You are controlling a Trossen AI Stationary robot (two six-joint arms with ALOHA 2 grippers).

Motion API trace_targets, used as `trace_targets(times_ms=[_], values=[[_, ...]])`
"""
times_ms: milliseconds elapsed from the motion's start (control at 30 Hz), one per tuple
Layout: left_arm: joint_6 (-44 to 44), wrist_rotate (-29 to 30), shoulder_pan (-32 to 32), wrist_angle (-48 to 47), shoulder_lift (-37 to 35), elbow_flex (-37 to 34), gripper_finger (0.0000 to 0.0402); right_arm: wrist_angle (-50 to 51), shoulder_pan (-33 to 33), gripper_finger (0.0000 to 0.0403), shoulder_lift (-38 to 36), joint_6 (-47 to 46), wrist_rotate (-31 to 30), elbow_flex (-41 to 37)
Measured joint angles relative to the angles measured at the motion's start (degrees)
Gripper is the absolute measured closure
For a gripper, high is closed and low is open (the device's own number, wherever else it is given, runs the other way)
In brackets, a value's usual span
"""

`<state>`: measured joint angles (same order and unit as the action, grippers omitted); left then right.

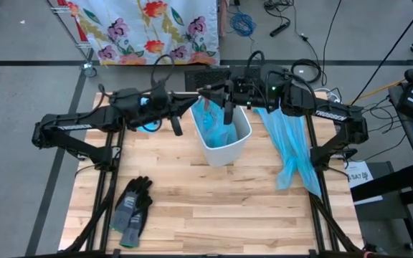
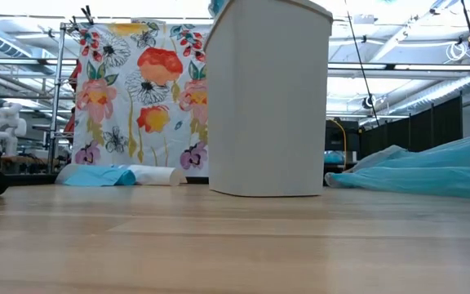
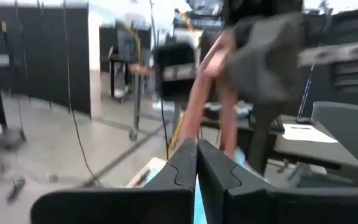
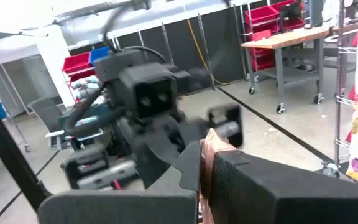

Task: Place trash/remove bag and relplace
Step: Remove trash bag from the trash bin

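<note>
A white bin [image 1: 224,143] [image 2: 268,98] stands upright at the table's far middle, with a blue bag [image 1: 214,123] inside it. Above its far rim my two grippers meet, both pointing level. My left gripper [image 1: 191,97] [image 3: 196,146] comes from the table's left and my right gripper [image 1: 222,89] [image 4: 207,158] from the right. Between them is the pinkish-brown drawstring of the blue bag in the bin. Only my right gripper is shut on it. My left gripper has the drawstring's loop at its shut, empty fingertips, coming level from the table's left. The drawstring hangs from my right gripper down to the bag in the bin. How much of it lies between the fingers is hidden by the fingers. My right gripper pinches the drawstring between its two fingers, coming level from the table's right. The drawstring's edge stands upright between the fingers and sticks out past their tips toward my left gripper. Its upper end is lifted above the bin.
A second blue bag [image 1: 292,150] [image 2: 431,171] lies slack on the table's right side. Dark grey gloves [image 1: 131,208] lie near the front left. A roll of blue bags [image 2: 121,175] lies at the far left. A floral cloth [image 1: 149,29] hangs behind the table.
</note>
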<state>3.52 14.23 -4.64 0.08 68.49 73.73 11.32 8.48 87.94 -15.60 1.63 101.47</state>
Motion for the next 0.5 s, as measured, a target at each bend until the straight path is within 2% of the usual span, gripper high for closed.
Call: trace_targets(times_ms=[133,500], values=[[-1.70,-3.48,-1.68,1.93,1.55,0.11,0.0398,-0.18,0.77,0.0403,0.00,-0.21,0.19,0.00],[0.65,-15.51,-7.06,9.30,6.99,0.04,0.0400,-0.43,0.95,0.0403,0.00,-0.98,0.21,0.02]])
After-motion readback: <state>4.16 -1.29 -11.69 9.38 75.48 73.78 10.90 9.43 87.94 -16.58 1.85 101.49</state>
